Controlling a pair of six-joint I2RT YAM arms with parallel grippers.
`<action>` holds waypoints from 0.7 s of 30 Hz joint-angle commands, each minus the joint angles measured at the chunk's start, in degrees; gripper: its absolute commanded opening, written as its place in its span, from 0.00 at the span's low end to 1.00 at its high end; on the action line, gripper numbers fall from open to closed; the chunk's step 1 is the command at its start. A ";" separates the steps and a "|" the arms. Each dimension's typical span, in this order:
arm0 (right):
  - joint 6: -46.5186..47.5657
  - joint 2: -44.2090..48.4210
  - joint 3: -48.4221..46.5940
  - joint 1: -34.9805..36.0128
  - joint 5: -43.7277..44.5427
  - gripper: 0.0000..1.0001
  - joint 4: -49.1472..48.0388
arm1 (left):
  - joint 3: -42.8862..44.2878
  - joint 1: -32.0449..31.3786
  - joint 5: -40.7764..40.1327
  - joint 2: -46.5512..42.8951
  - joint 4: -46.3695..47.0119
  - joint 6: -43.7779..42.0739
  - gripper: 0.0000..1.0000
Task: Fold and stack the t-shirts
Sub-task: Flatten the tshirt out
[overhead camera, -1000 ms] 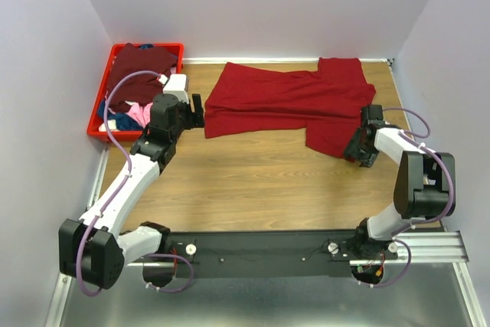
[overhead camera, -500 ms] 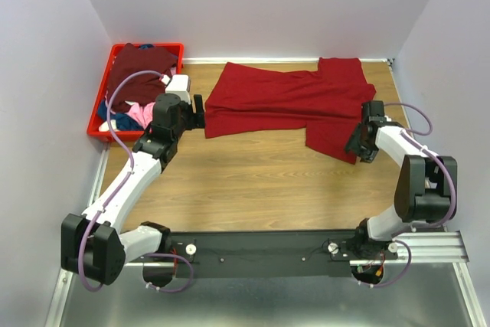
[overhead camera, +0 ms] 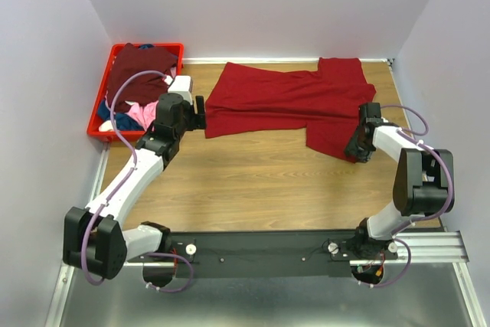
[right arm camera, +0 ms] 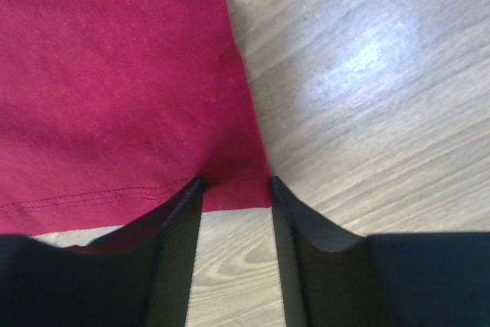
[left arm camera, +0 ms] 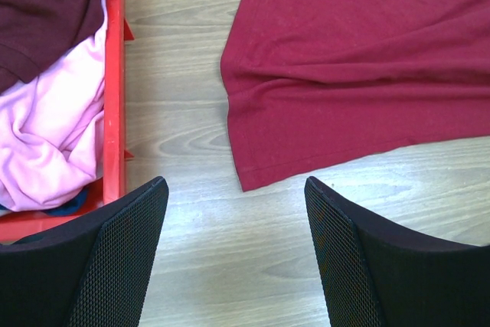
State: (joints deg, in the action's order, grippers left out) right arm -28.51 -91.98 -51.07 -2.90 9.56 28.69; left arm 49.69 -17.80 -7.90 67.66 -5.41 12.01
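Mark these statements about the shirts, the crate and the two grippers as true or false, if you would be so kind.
1. The red shirt lies spread on the wooden table. True.
2. The left gripper is clamped on the red shirt. False: its fingers stand wide open over bare wood, with the shirt's corner just ahead of them and untouched.
3. A hem corner of the red shirt lies between the fingers of the right gripper. True.
4. The crate is empty. False: it holds a maroon shirt and a pink shirt.
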 commanded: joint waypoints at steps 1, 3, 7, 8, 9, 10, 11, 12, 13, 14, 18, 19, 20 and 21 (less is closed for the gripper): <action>0.47 -3.90 3.87 0.17 1.43 0.40 -0.91 | 1.02 -0.13 1.40 1.25 0.14 -0.41 0.80; 0.56 -4.25 4.48 0.17 1.16 0.34 -1.09 | 0.93 -0.13 1.49 1.86 0.22 -0.58 0.80; 1.09 -2.51 4.23 0.17 0.02 0.13 -1.35 | 0.06 -0.13 1.83 3.26 0.66 0.38 0.80; 1.44 -1.80 4.05 0.17 -0.33 0.05 -1.27 | -0.03 -0.13 1.92 3.62 0.58 0.64 0.79; 1.79 -1.01 3.87 0.26 -0.68 0.01 -1.27 | -0.03 -0.13 2.01 4.06 0.66 0.82 0.79; 1.97 -0.39 3.87 0.17 -0.95 0.01 -1.27 | 0.05 -0.21 2.01 4.50 0.58 1.08 0.78; 2.23 0.39 3.87 0.26 -1.30 0.01 -1.35 | 0.23 -0.39 2.01 5.63 0.49 1.78 0.77; 2.49 1.45 3.78 0.26 -1.30 0.01 -1.27 | 0.67 -0.30 2.01 6.43 -0.47 2.31 0.75; 2.76 1.98 3.87 0.17 -1.47 0.01 -1.35 | 1.80 -0.48 2.10 7.22 -1.09 2.84 0.74; 3.02 2.33 3.96 0.35 -2.00 0.01 -1.35 | 2.42 -0.91 2.01 9.49 -1.79 3.54 0.73; 3.29 2.60 4.14 1.14 -3.41 0.01 -2.14 | 6.81 -2.15 0.52 17.75 -8.38 4.86 0.72; 3.37 2.60 4.22 1.23 -3.58 0.01 -2.58 | 9.00 -2.41 -1.48 21.69 -9.87 4.95 0.73; 3.38 2.60 4.22 1.31 -4.63 0.01 -2.93 | 10.24 -3.02 -2.81 23.73 -11.19 4.95 0.72; 3.29 2.51 4.40 1.40 -5.25 0.01 -3.28 | 11.29 -3.98 -4.13 25.75 -13.72 4.95 0.72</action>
State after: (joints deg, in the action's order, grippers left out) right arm -26.26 -89.78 -48.47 -2.24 7.33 24.84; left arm 57.49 -19.81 -7.70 87.07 -10.92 15.62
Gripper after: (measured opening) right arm 0.013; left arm 0.726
